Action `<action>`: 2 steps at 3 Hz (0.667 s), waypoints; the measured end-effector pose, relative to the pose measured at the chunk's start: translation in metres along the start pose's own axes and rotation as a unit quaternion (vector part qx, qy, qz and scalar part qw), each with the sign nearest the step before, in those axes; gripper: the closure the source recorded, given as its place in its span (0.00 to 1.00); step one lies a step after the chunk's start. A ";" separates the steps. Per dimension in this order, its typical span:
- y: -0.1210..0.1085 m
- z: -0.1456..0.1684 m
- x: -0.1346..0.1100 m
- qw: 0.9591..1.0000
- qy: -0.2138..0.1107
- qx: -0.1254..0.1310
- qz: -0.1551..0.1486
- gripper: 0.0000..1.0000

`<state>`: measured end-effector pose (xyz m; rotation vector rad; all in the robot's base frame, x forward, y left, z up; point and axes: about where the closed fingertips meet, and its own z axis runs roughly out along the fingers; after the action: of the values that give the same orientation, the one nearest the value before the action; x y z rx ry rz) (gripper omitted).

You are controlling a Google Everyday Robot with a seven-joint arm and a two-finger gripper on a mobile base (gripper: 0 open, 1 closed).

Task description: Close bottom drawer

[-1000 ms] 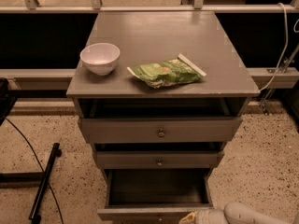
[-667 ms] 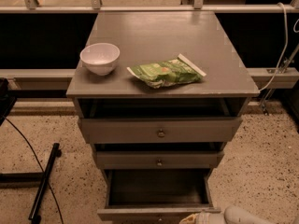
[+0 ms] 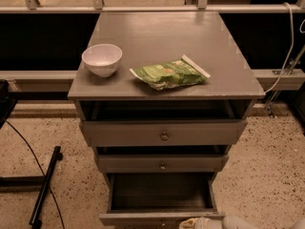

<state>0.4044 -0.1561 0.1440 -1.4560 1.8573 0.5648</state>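
- Gripper [image 3: 194,222]: pale, at the very bottom edge of the view, right of centre and cut off by the frame. It sits at the front of the bottom drawer [image 3: 138,218]. Contact with it: can't tell.
- Jaws: can't tell whether open or closed.
- Arm [image 3: 248,222]: a light, rounded segment runs from the gripper to the lower right corner.
- Bottom drawer: grey-painted wood, lowest of three and the narrowest. It is pulled far out toward the camera, with its dark inside floor and both side walls in full view. Only the top strip of its front shows, along the bottom edge of the view. A small round knob [image 3: 162,224] is just visible at centre, immediately left of the gripper.
- Middle drawer [image 3: 143,164]: wider, grey, round metal knob at centre. It is out a little, with a dark gap above it.
- Top drawer [image 3: 124,133]: widest and tallest front, same knob type. It also stands slightly out, with an open gap under the worktop [image 3: 162,32].
- Worktop: grey and square. A white bowl [image 3: 102,58] sits upright near the front left. A green snack bag [image 3: 169,74] lies flat near front centre, apart from the bowl.
- Floor [image 3: 267,166]: speckled. A black stand leg [image 3: 45,187] and a cable lie to the left of the cabinet.
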 end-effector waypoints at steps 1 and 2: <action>-0.013 0.018 0.008 0.999 0.008 0.029 0.011 1.00; -0.029 0.028 0.004 0.998 -0.020 0.052 0.029 1.00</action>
<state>0.4390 -0.1463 0.1248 -1.3167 1.8747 0.5133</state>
